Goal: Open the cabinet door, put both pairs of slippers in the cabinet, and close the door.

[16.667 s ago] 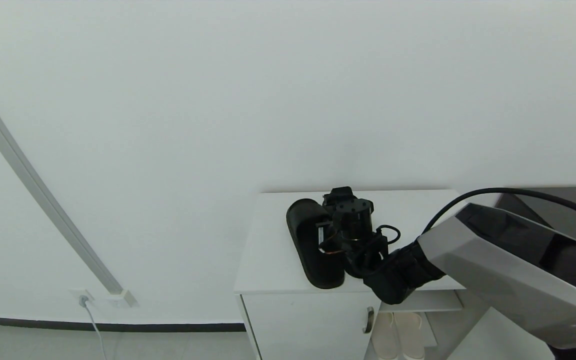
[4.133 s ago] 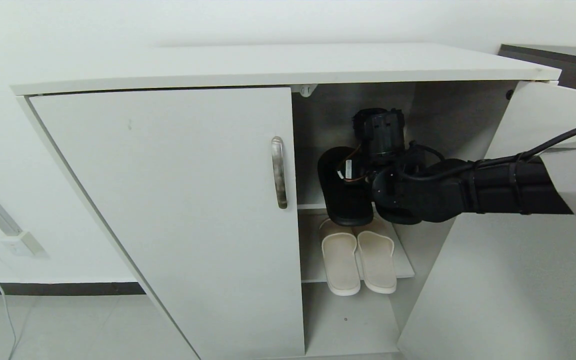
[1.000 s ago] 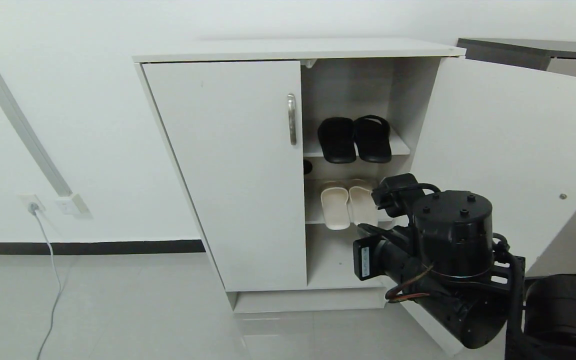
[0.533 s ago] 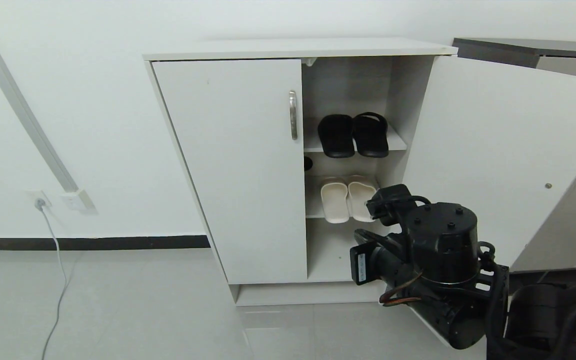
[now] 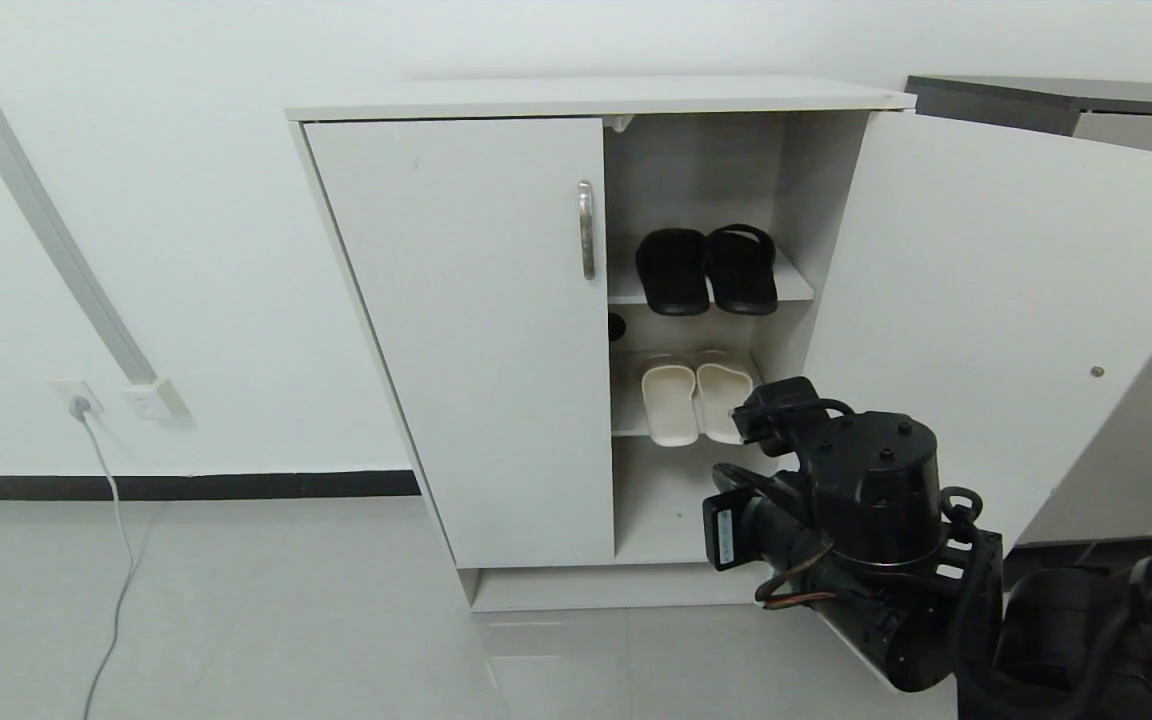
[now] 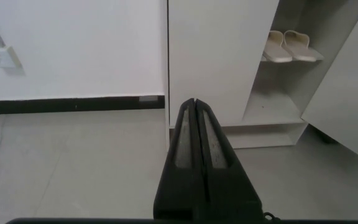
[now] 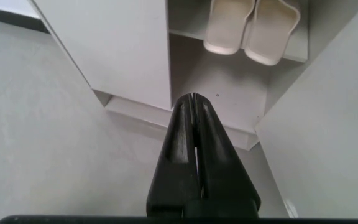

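The white cabinet (image 5: pixel 456 330) stands with its left door shut and its right door (image 5: pixel 986 300) swung wide open. A black pair of slippers (image 5: pixel 706 270) lies side by side on the upper shelf. A cream pair of slippers (image 5: pixel 694 402) lies on the middle shelf, and also shows in the wrist views (image 6: pixel 291 46) (image 7: pixel 247 25). My right arm (image 5: pixel 866 500) hangs low in front of the open compartment. My right gripper (image 7: pixel 193 99) is shut and empty, pointing at the bottom shelf (image 7: pixel 222 84). My left gripper (image 6: pixel 193 104) is shut and empty, above the floor before the shut door.
The shut door carries a metal handle (image 5: pixel 587 230). A wall socket with a cable (image 5: pixel 81 408) sits to the left, below a slanted wall conduit (image 5: pixel 36 210). A darker cabinet (image 5: pixel 1136 110) stands behind the open door. Grey tiled floor (image 5: pixel 236 620) spreads in front.
The black slippers went from the cabinet top onto the upper shelf and were let go. The right arm has withdrawn and risen slightly; the head camera backed away.
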{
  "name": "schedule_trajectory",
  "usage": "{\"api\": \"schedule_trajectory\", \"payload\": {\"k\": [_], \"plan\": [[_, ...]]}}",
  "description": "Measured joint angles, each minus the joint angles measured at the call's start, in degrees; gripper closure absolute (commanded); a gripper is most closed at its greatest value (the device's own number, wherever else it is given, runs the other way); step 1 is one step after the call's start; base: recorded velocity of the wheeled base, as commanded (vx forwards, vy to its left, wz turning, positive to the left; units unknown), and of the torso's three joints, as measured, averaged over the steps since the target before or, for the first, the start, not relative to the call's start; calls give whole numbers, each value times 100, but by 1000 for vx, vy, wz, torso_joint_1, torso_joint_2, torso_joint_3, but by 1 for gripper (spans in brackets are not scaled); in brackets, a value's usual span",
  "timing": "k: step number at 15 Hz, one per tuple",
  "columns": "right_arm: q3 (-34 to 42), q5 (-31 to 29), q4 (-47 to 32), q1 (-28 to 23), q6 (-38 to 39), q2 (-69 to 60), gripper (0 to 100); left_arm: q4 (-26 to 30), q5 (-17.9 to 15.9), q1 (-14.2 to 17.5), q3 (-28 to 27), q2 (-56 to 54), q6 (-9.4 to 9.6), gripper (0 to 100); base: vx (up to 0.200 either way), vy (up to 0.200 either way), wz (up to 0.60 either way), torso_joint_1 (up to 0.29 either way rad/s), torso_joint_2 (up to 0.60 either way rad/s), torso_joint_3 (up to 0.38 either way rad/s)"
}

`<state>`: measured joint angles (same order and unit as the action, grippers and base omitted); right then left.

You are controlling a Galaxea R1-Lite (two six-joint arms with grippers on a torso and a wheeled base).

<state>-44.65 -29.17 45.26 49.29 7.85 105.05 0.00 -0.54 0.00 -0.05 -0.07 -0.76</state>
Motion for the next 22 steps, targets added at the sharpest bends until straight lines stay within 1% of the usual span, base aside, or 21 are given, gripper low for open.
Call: {"api": "schedule_trajectory", "payload": {"k": [7, 10, 14, 22], "plan": [[0, 0, 0, -17, -2, 49, 100, 0, 2, 0, -2, 0, 0, 100, 0, 0, 0, 0, -10, -9], [0, -2, 15, -17, -11, 57, 100, 2, 0, 0, -2, 0, -2, 100, 0, 0, 0, 6, -186, -308], [0, 2, 9, -10, -13, 71, 100, -5, 0, 2, -6, 0, 0, 100, 0, 0, 0, 38, -500, -370], [12, -9, -2, -61, -13, 60, 100, 2, -6, -2, -2, 0, 2, 100, 0, 0, 0, 129, -465, -344]]}}
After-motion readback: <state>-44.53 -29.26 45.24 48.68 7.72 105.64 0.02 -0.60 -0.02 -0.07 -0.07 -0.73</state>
